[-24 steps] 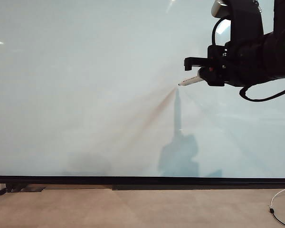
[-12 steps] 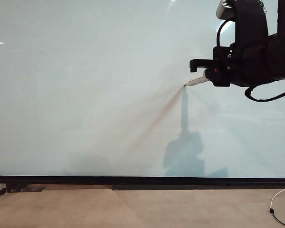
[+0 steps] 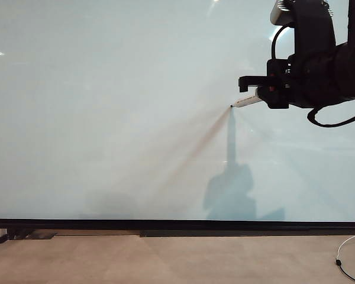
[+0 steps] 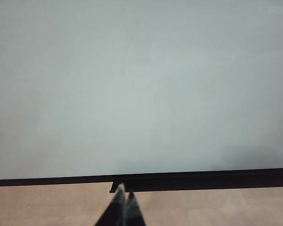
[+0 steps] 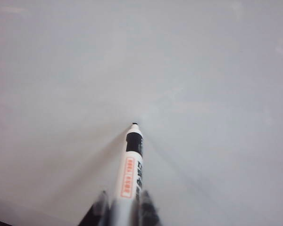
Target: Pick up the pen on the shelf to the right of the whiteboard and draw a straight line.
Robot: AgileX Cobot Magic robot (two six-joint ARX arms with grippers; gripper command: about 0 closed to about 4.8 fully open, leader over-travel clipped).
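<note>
Here, right pincer (image 3: 255,94) clamped on the pen (image 5: 131,172) near the whiteboard's (image 3: 106,118) upper right, tip pressed to the glossy surface apparently to start the stroke, no line visible yet; left pincer (image 4: 124,200) together, idle near the lower edge.

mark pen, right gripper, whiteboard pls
pen (image 5: 131,175): right wrist view, mid barrel.
right gripper (image 3: 255,90): exterior view, between the fingertips.
whiteboard (image 3: 106,106): exterior view, bare board face.
</note>
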